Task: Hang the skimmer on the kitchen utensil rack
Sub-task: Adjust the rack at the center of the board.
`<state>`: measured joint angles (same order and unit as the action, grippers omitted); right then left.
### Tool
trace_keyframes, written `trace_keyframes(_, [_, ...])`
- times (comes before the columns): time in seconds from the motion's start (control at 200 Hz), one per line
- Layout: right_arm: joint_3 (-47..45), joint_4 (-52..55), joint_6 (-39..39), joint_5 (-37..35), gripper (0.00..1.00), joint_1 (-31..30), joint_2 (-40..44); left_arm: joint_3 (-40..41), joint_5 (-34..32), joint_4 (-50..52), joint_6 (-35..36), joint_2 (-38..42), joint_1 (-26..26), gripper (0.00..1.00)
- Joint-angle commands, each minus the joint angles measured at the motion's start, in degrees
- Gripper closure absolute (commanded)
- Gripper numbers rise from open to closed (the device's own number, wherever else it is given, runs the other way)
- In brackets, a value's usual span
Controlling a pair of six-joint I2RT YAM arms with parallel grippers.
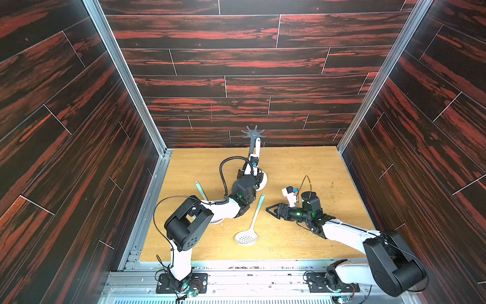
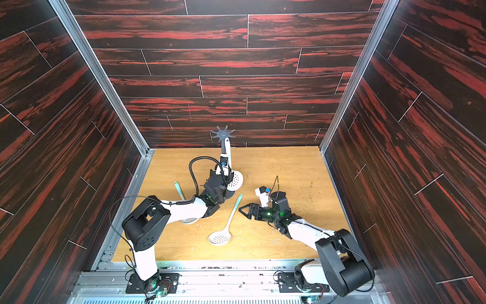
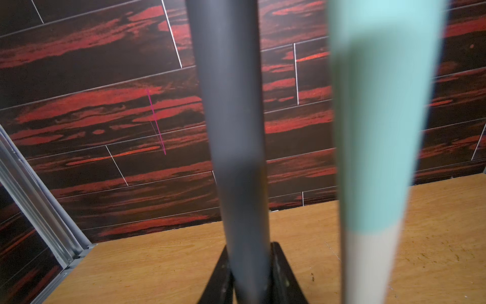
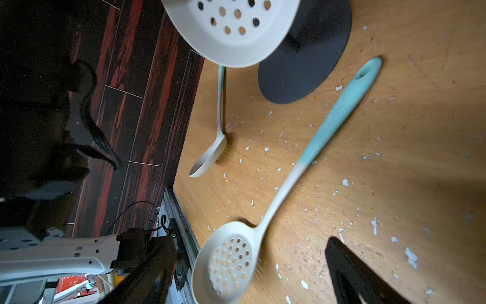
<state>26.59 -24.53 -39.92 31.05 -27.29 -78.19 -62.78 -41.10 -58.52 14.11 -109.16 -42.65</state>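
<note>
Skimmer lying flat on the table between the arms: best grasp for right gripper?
Take the skimmer on its teal handle, short of the hang hole. It lies flat, so the open right gripper should probably come from above, jaws across the handle.

The left hand [image 1: 253, 169] reaches far forward, pinched nearly closed. The right hand [image 1: 271, 210] hangs low, pointing sideways, fingers wide apart.

Dark grey rack [image 1: 253, 133] upright at back; cream-teal skimmer [image 2: 234, 181] hangs on hook; second skimmer [image 1: 245, 238] lies flat nearby.
</note>
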Motion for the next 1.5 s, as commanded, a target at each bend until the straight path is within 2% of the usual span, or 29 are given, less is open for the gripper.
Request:
trace_keyframes(0.0, [0.9,-1.7,-1.6,-1.9,0.1,-2.1,-2.7,-0.7,-4.4,3.6,3.7,-1.0,0.9,1.0])
trace_keyframes(0.165, [1.0,-5.3,-3.9,-1.5,0.12,-3.3,-5.7,-3.3,-10.3,4.6,2.0,-3.1,0.9,1.0])
trace_keyframes(0.461, [1.8,-3.5,-3.2,-2.1,0.12,-3.8,-5.7,-5.7,-17.8,7.5,-4.1,-5.3,0.9,1.0])
trace_keyframes(0.611, [2.2,-3.2,-3.4,-2.4,0.12,-4.0,-6.0,-6.0,-19.5,12.8,-9.8,-4.8,0.9,1.0])
trace_keyframes(0.696, [2.6,-3.2,-3.7,-2.6,0.12,-4.1,-6.5,-5.3,-18.0,14.9,-11.6,-4.3,0.9,1.0])
trace_keyframes(0.907, [3.9,-2.9,-4.4,-3.4,0.12,-4.8,-8.4,-3.6,-18.9,15.7,-11.2,-3.2,0.9,0.95])
trace_keyframes(1.027, [4.5,-3.7,-4.4,-3.3,0.12,-5.3,-9.7,-2.2,-19.6,14.5,-6.3,-2.7,0.9,0.93])
trace_keyframes(1.127, [5.3,-3.2,-4.3,-4.1,0.12,-6.1,-10.8,-0.6,-21.2,11.9,-2.6,-2.8,0.9,0.88])
trace_keyframes(1.217, [5.8,-3.6,-5.2,-4.6,0.13,-6.4,-12.3,0.5,-20.8,14.4,-3.2,-2.2,0.9,0.8])
trace_keyframes(1.343, [6.5,-4.1,-6.5,-5.4,0.13,-6.5,-14.5,2.7,-19.5,16.0,-4.4,-1.1,0.9,0.54])
trace_keyframes(1.493, [7.7,-2.7,-7.5,-6.6,0.14,-6.9,-16.7,3.3,-19.4,16.7,-3.7,-0.6,0.9,0.29])
